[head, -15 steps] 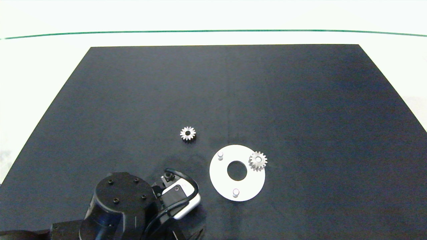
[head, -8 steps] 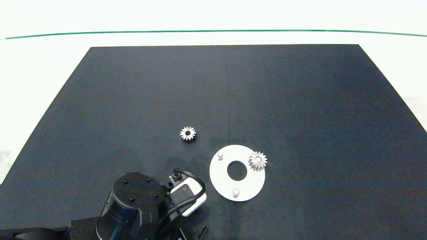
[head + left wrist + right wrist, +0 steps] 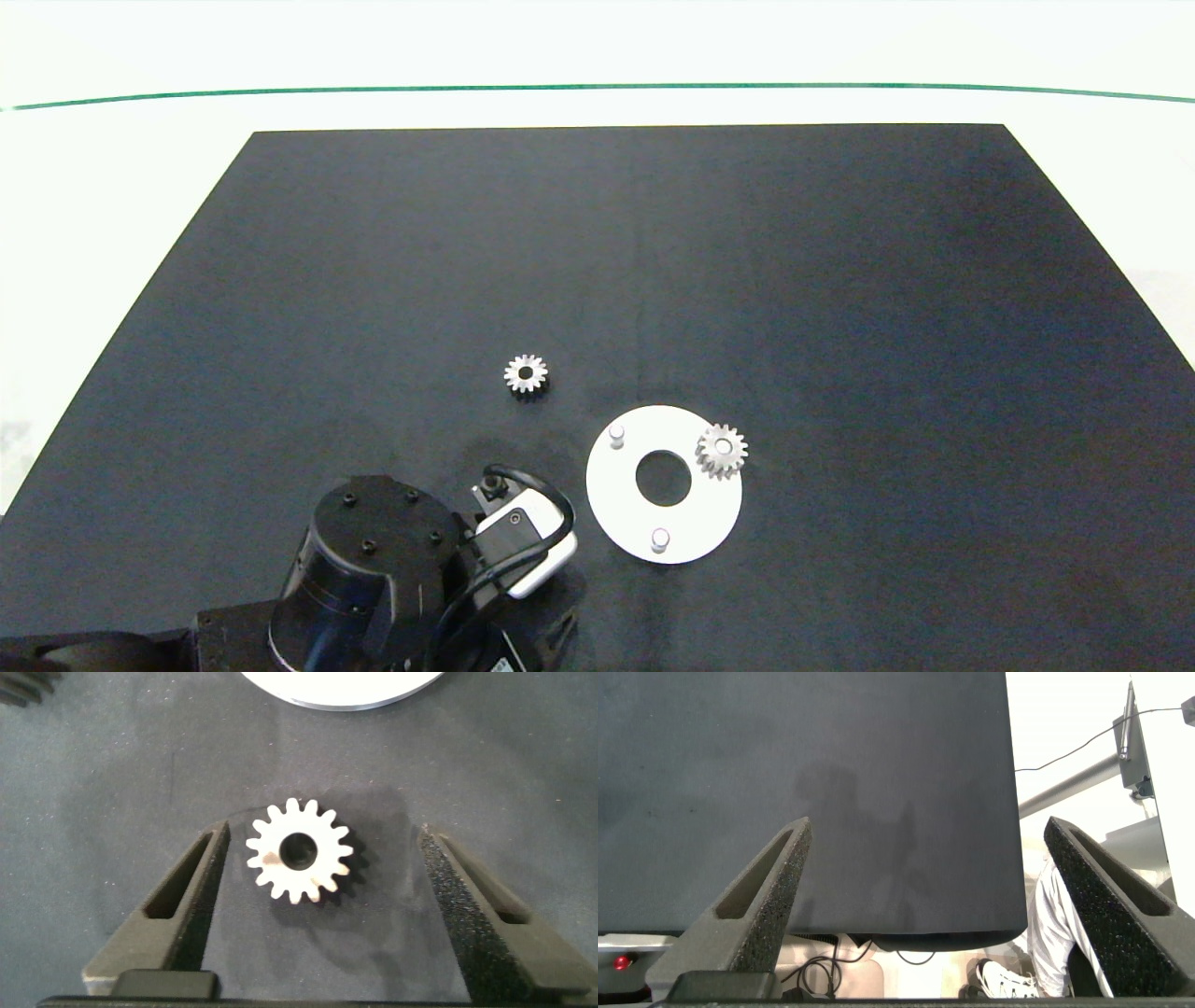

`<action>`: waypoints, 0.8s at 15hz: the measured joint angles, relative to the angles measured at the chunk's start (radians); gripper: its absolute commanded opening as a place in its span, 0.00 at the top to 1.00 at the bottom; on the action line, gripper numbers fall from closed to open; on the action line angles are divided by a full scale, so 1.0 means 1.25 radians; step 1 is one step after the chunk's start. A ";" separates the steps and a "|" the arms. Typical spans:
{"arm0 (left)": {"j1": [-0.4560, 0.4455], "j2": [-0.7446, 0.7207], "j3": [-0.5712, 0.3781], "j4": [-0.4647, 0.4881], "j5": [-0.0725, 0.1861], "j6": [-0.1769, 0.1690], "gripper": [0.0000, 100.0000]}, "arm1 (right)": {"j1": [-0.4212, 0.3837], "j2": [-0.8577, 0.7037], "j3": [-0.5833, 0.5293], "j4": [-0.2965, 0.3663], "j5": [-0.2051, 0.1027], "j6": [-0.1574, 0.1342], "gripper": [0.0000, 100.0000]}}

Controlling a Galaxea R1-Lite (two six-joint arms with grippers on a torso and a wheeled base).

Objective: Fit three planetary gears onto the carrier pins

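One planetary gear [image 3: 721, 452] sits on the right-hand pin of the white carrier disc [image 3: 695, 523]. Two carrier pins stand bare, the far-left pin [image 3: 616, 434] and the near pin [image 3: 660, 539]. A second gear [image 3: 526, 374] lies loose on the mat, left of and beyond the disc. A third gear [image 3: 299, 851] lies flat on the mat between the fingers of my left gripper [image 3: 322, 833], which is open and apart from it; the disc's rim [image 3: 346, 689] lies just beyond. The left arm [image 3: 373, 569] covers this spot in the head view. My right gripper [image 3: 924, 835] is open and holds nothing.
A black mat [image 3: 840, 280] covers the white table, with a green line [image 3: 597, 88] at the far side. The right wrist view shows the mat's edge [image 3: 906, 933], with cables and a person's shoe [image 3: 1008, 980] below it.
The left arm has shifted right toward the disc, then nearly stopped. The gears and the disc have not moved.
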 measured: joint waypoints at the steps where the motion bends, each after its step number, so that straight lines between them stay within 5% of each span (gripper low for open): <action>1: 0.001 0.000 0.000 0.000 0.000 0.000 0.24 | 0.000 0.000 0.000 0.000 0.000 0.000 0.00; 12: 0.002 0.017 -0.004 -0.007 0.000 0.008 0.47 | -0.001 0.000 0.001 0.000 0.000 0.000 0.00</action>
